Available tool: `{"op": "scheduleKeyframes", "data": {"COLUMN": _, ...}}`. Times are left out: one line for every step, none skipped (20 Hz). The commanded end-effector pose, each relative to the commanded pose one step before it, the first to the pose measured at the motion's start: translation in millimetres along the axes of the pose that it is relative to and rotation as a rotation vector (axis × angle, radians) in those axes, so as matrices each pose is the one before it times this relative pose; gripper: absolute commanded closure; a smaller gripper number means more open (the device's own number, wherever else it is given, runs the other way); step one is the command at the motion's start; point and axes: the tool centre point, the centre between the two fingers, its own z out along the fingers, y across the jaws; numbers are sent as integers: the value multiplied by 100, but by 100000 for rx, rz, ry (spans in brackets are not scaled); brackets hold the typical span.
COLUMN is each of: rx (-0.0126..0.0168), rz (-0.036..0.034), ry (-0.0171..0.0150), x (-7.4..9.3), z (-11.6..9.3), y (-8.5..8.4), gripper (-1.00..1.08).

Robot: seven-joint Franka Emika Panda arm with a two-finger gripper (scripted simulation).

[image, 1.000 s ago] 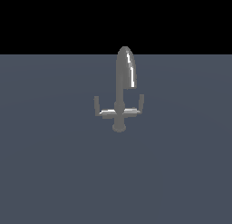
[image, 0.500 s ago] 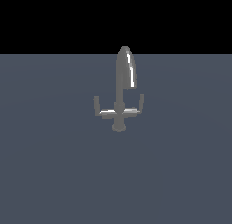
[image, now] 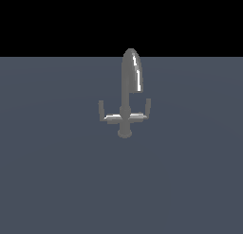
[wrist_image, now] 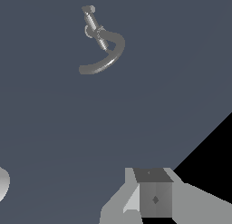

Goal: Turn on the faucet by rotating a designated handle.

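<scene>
The faucet (image: 125, 110) is a small grey metal tap standing upright in the middle of the dark grey-blue floor, with its arched spout (image: 133, 69) drooping toward the exterior view's right. The handle (image: 103, 113) is the thin lever arm with an upturned tip on the exterior view's left. A matching arm (image: 145, 112) sits under the spout's tip. The wrist view shows the faucet (wrist_image: 100, 39) from above and far off, with the handle (wrist_image: 89, 14) at one end of the crossbar. Only part of my gripper (wrist_image: 152, 196) shows there, well apart from the faucet. It does not appear in the exterior view.
The flat grey-blue floor (image: 57, 181) stretches all around the faucet and ends in black background beyond. A pale rounded shape (wrist_image: 2, 182) shows at the wrist view's edge.
</scene>
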Motion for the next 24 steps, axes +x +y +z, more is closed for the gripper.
{"op": "scheduleKeyframes", "data": {"rx": -2420, "rz": -7217, "ry": -4286, "x": 796, "z": -388, "y": 230, "gripper": 108}}
{"op": "scheduleKeyframes", "data": {"rx": -815, "rz": -2901, "ry": -1727, "x": 331, "z": -139, "y": 112, "gripper": 108}}
{"op": "scheduleKeyframes", "data": {"rx": -752, "rz": -2925, "ry": -1742, "x": 338, "z": -133, "y": 122, "gripper": 108}}
{"op": "scheduleKeyframes", "data": {"rx": -689, "rz": -2950, "ry": -1755, "x": 344, "z": -127, "y": 133, "gripper": 108}}
{"op": "scheduleKeyframes", "data": {"rx": -627, "rz": -2976, "ry": -1766, "x": 351, "z": -121, "y": 144, "gripper": 108}}
{"op": "scheduleKeyframes", "data": {"rx": -564, "rz": -3001, "ry": -1773, "x": 357, "z": -115, "y": 155, "gripper": 108}}
{"op": "scheduleKeyframes", "data": {"rx": -502, "rz": -3026, "ry": -1777, "x": 363, "z": -109, "y": 167, "gripper": 108}}
{"op": "scheduleKeyframes", "data": {"rx": -440, "rz": -3051, "ry": -1779, "x": 369, "z": -103, "y": 179, "gripper": 108}}
{"op": "scheduleKeyframes", "data": {"rx": -379, "rz": -3077, "ry": -1778, "x": 374, "z": -98, "y": 191, "gripper": 108}}
{"op": "scheduleKeyframes", "data": {"rx": -319, "rz": -3102, "ry": -1775, "x": 379, "z": -92, "y": 204, "gripper": 108}}
{"op": "scheduleKeyframes", "data": {"rx": -259, "rz": -3127, "ry": -1768, "x": 383, "z": -86, "y": 217, "gripper": 108}}
{"op": "scheduleKeyframes", "data": {"rx": -201, "rz": -3154, "ry": -1760, "x": 387, "z": -81, "y": 231, "gripper": 108}}
{"op": "scheduleKeyframes", "data": {"rx": -143, "rz": -3179, "ry": -1749, "x": 391, "z": -75, "y": 245, "gripper": 108}}
{"op": "scheduleKeyframes", "data": {"rx": -87, "rz": -3204, "ry": -1735, "x": 394, "z": -69, "y": 259, "gripper": 108}}
{"op": "scheduleKeyframes", "data": {"rx": -32, "rz": -3230, "ry": -1719, "x": 397, "z": -64, "y": 273, "gripper": 108}}
{"op": "scheduleKeyframes", "data": {"rx": 22, "rz": -3256, "ry": -1701, "x": 399, "z": -59, "y": 288, "gripper": 108}}
{"op": "scheduleKeyframes", "data": {"rx": 74, "rz": -3281, "ry": -1680, "x": 400, "z": -53, "y": 303, "gripper": 108}}
{"op": "scheduleKeyframes", "data": {"rx": 125, "rz": -3306, "ry": -1658, "x": 402, "z": -48, "y": 318, "gripper": 108}}
{"op": "scheduleKeyframes", "data": {"rx": 174, "rz": -3331, "ry": -1633, "x": 402, "z": -42, "y": 333, "gripper": 108}}
{"op": "scheduleKeyframes", "data": {"rx": 221, "rz": -3357, "ry": -1607, "x": 403, "z": -37, "y": 349, "gripper": 108}}
{"op": "scheduleKeyframes", "data": {"rx": 267, "rz": -3382, "ry": -1578, "x": 402, "z": -32, "y": 365, "gripper": 108}}
{"op": "scheduleKeyframes", "data": {"rx": 311, "rz": -3406, "ry": -1547, "x": 401, "z": -27, "y": 381, "gripper": 108}}
{"op": "scheduleKeyframes", "data": {"rx": 352, "rz": -3431, "ry": -1516, "x": 400, "z": -22, "y": 397, "gripper": 108}}
{"op": "scheduleKeyframes", "data": {"rx": 392, "rz": -3455, "ry": -1482, "x": 397, "z": -17, "y": 413, "gripper": 108}}
